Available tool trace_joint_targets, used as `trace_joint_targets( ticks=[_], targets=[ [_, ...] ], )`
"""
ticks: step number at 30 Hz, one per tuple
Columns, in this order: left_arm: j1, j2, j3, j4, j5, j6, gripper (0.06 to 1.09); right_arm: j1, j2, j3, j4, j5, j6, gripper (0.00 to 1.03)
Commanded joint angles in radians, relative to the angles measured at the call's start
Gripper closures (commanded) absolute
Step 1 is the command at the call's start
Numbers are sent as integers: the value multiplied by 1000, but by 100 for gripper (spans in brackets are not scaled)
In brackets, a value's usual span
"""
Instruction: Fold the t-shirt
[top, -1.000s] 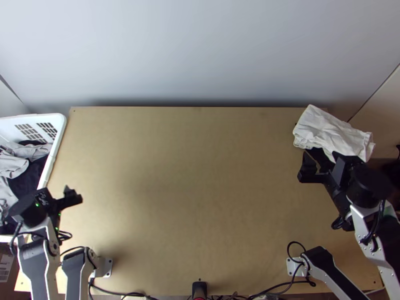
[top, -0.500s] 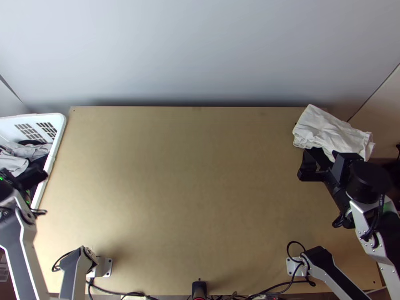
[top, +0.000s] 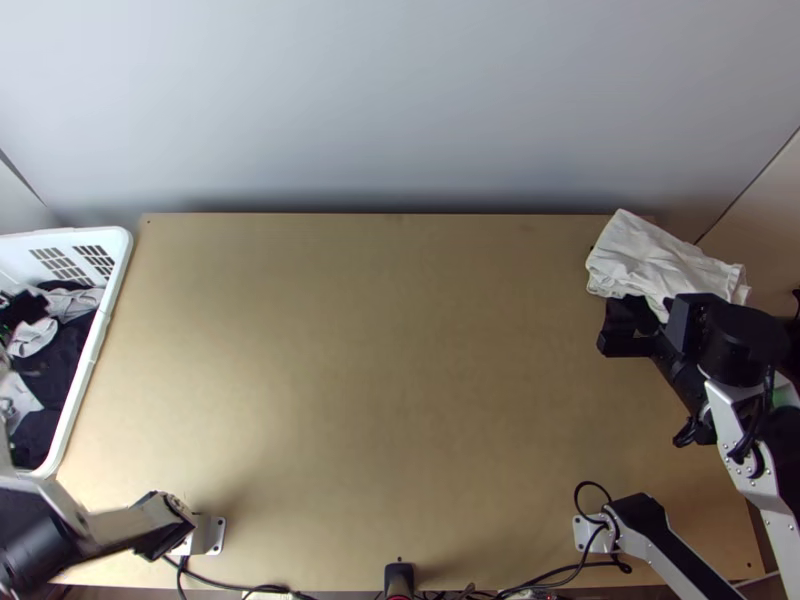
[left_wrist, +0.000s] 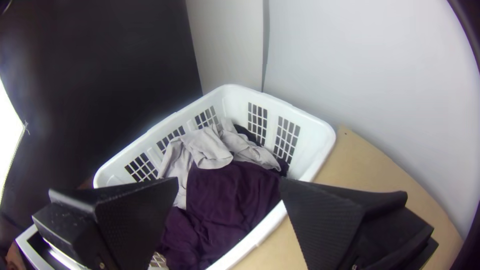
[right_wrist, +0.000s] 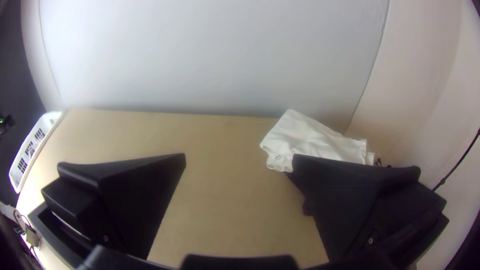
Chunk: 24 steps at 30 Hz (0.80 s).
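At the far left, my left gripper is over the clothes in the white basket. From the left wrist view, the left gripper is open and holds nothing; a dark purple cloth and a light grey cloth lie bunched in the basket. My right gripper stands at the table's right side, just nearer than a white cloth folded into a flat bundle. In the right wrist view, the right gripper is open with nothing between its fingers.
The bare wooden table spreads between the arms, with a grey wall behind its far edge. Something dark lies under the white bundle's near side. Cables run along the near edge.
My left gripper has swung left off the table's near-left side to over the basket, its arm now stretching across the picture's lower left. The right gripper has shifted only slightly up the picture.
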Motion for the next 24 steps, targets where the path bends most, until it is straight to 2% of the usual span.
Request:
trace_joint_targets(
  ticks=[1,12,24],
  targets=[
    [79,351,235,-3,3,17,11,-46,16,11,-57,-115,-23,3],
    [108,744,442,8,-15,34,11,-62,54,-14,-88,-136,-78,3],
    [128,1094,774,40,-46,-24,11,-80,56,-23,-171,-133,-132,4]
  ],
)
